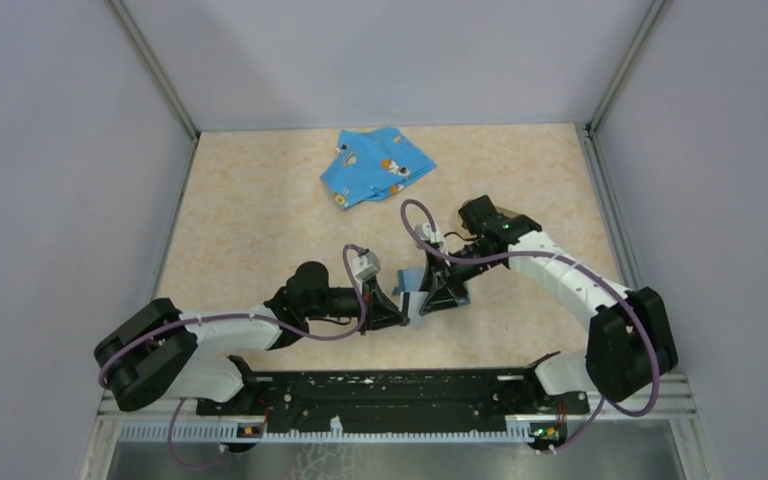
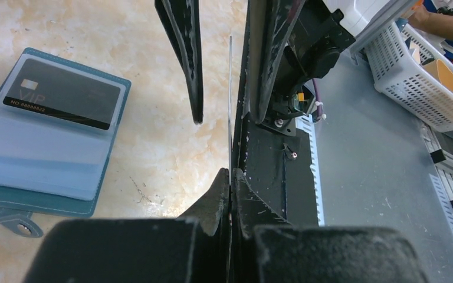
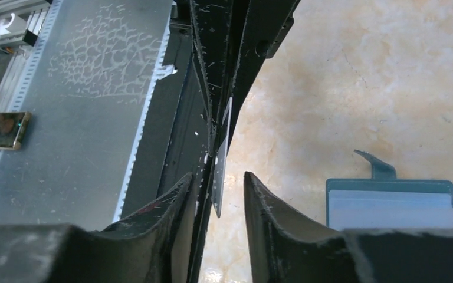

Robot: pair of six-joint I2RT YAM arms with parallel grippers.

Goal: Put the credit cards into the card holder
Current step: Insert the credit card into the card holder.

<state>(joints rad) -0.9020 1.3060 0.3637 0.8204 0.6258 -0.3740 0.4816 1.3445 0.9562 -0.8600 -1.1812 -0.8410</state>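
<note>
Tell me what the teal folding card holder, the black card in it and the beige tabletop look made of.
Teal folding card holder: matte leather or imitation, cannot tell which; its pale inner sleeves look like translucent soft plastic. Black rectangular card: smooth plastic, slight sheen, gold print. Beige tabletop: marble-patterned, probably laminate, scuffed.

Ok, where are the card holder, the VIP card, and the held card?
card holder (image 2: 35, 162): left wrist view, pale inner sleeve.
VIP card (image 2: 65, 94): left wrist view, black face.
held card (image 2: 230, 100): left wrist view, thin edge.

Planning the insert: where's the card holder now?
The card holder lies open on the table, left of the left tool in its wrist view.
</note>
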